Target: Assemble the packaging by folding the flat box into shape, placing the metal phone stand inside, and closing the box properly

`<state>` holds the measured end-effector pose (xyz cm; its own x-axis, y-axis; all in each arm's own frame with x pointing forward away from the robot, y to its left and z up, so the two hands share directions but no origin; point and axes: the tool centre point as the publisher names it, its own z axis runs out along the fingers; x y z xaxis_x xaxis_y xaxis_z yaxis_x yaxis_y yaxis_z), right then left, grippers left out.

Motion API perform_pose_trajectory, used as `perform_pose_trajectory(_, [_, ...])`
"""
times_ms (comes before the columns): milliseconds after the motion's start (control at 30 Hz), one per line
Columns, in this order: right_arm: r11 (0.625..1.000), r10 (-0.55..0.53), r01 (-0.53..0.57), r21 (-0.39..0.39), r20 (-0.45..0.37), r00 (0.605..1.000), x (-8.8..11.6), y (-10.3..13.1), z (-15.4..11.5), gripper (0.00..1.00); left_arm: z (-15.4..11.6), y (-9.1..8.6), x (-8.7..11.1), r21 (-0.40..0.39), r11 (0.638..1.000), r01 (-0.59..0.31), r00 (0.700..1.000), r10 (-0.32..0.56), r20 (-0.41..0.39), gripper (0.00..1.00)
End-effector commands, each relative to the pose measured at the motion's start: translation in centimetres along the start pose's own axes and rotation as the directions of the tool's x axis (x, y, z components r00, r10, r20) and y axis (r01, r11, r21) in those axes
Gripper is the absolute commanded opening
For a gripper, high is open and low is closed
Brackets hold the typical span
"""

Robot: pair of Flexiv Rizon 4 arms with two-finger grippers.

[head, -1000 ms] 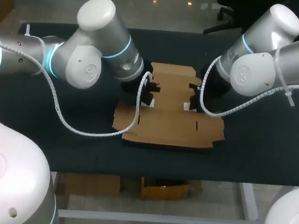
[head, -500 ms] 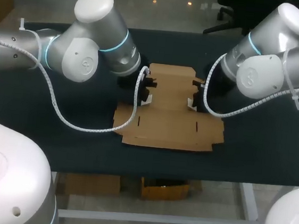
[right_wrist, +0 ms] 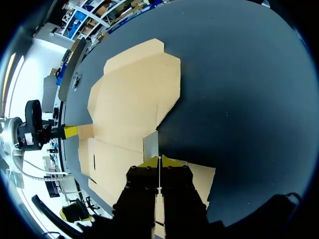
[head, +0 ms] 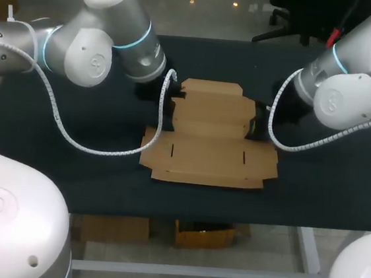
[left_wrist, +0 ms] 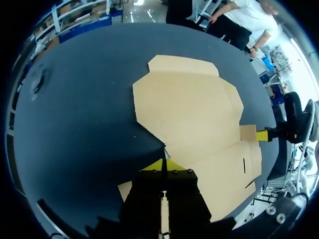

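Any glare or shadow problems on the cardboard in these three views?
Head view: flat box evenly lit, no glare. Left wrist view: left gripper is a dark silhouette over the box's near edge. Right wrist view: same for right gripper; raised flap ahead of it shaded grey.

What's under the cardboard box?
The box lies flat on the black table, which shows all around it. Anything beneath the cardboard is covered, so I cannot see it.

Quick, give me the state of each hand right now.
Left hand: closed, pinching the cardboard box at its side edge.
Right hand: closed, pinching a raised flap on the box's other side.
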<state>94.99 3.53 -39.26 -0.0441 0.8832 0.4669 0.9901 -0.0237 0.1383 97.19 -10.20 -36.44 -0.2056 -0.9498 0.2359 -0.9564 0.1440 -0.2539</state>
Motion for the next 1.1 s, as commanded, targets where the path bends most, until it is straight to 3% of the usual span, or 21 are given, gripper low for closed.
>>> perform_pose_trajectory(33, [1.0,0.005,-0.005,0.004,-0.01,1.0,-0.7,-0.3,-1.0,0.0,-1.1,0.8,-0.1,0.011,1.0,0.013,1.0,-0.013,0.027,0.0])
perform_pose_trajectory(533, [0.998,0.046,-0.046,0.037,0.007,0.999,-2.9,-2.2,-4.8,0.0,-5.1,4.2,-1.9,0.04,0.995,0.088,0.993,-0.091,0.073,0.0])
perform_pose_trajectory(833, [0.995,0.056,-0.058,0.087,0.021,0.998,-3.5,-5.2,-6.9,0.0,-7.5,7.5,-2.1,0.057,0.992,0.117,0.988,-0.122,0.097,0.0])
perform_pose_trajectory(1100, [0.992,0.064,-0.068,0.107,0.045,0.997,-4.1,-8.4,-7.6,0.0,-8.0,10.9,-1.8,0.042,0.99,0.131,0.987,-0.134,0.086,0.0])
